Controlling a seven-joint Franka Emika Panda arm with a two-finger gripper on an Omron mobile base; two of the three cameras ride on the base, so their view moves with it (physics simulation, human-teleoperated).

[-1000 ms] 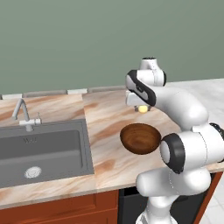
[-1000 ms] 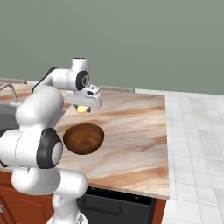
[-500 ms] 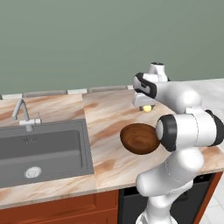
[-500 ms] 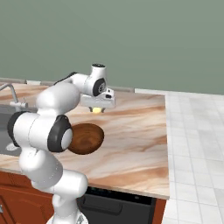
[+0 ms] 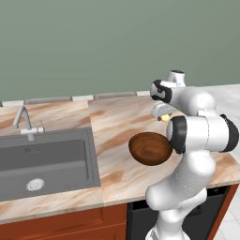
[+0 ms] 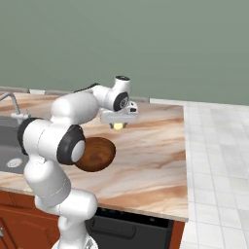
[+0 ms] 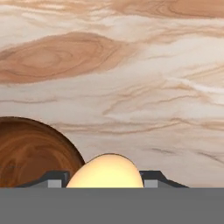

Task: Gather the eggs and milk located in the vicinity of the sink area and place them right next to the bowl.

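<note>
A white robot arm is holding its gripper [image 6: 118, 124] above the marbled counter [image 6: 155, 151] at the centre of the right base view, the two fingers clamped on a small egg [image 6: 117, 126]. The egg is glowing a pale yellow, smooth and rounded, hanging clear of the counter surface just beyond the bowl [image 6: 95, 153], which is sitting lower left of it in that frame, partly behind the arm's elbow. In the left base view the egg [image 5: 165, 117] is peeking out as a yellow spot at centre right, tucked beneath the white wrist, with the bowl [image 5: 150, 148] resting just below and left of it on the counter [image 5: 117, 126]. The bowl is showing a glossy, dark brown wooden outside. The dark grey sink [image 5: 44, 161] with its round drain and slim silver tap [image 5: 26, 123] is occupying the lower left of that frame, well apart from the egg. In the hand view the egg [image 7: 106, 171] is swelling up at the bottom centre between the dark finger tips, pale yellow and unmarked, while the bowl's [image 7: 30, 153] grained rim is curving in at the lower left.
</note>
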